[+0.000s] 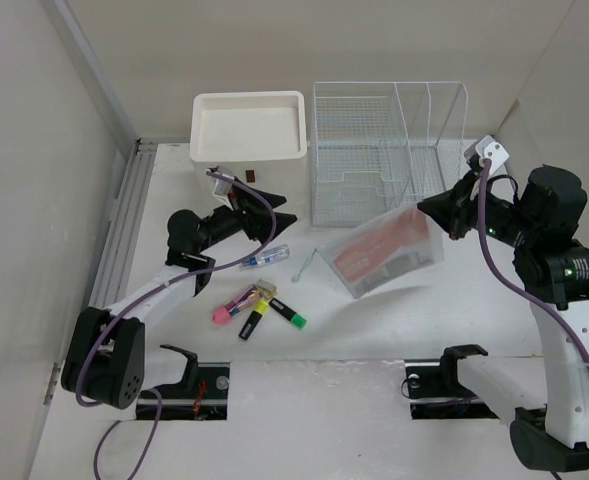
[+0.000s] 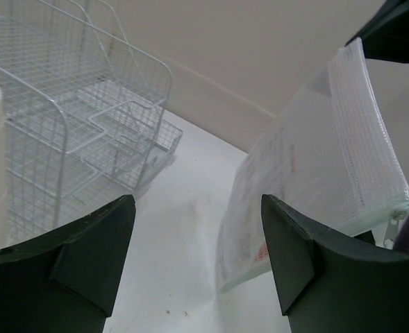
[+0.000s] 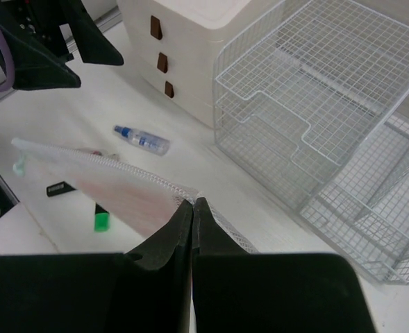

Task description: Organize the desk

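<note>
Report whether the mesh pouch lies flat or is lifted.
Lifted and tilted: the pouch hangs from one corner, with the right pincer shut on it. Whether its low end touches the desk, cannot tell.

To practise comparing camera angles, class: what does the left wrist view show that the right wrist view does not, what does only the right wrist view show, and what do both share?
Only the left wrist view shows the beige wall rising behind the pouch. Only the right wrist view shows the brown drawer handles, the small bottle and the green highlighter. Both show the wire rack, the mesh pouch and the white desk.
</note>
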You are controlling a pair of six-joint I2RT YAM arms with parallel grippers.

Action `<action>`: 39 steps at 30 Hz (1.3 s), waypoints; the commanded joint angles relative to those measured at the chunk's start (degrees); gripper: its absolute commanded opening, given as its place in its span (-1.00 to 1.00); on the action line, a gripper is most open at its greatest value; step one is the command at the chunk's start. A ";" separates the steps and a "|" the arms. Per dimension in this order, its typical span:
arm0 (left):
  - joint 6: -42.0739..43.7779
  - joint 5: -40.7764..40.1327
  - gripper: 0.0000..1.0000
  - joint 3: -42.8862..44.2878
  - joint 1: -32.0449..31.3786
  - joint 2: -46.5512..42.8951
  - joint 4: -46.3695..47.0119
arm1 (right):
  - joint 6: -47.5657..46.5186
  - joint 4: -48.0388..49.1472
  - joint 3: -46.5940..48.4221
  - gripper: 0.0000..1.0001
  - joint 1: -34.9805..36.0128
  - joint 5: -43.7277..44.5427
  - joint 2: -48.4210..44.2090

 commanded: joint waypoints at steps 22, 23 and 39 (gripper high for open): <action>15.87 -5.95 0.37 -2.07 -13.84 -18.36 -18.01 | 2.40 9.63 3.82 -1.00 0.55 2.14 0.28; 15.87 -6.48 0.37 -2.07 -13.84 -19.34 -18.62 | 2.40 9.64 3.82 -1.00 0.55 2.66 0.28; 17.18 -7.72 0.40 -1.99 -19.02 -16.36 -18.63 | 6.26 12.98 5.05 -1.00 1.07 2.67 1.87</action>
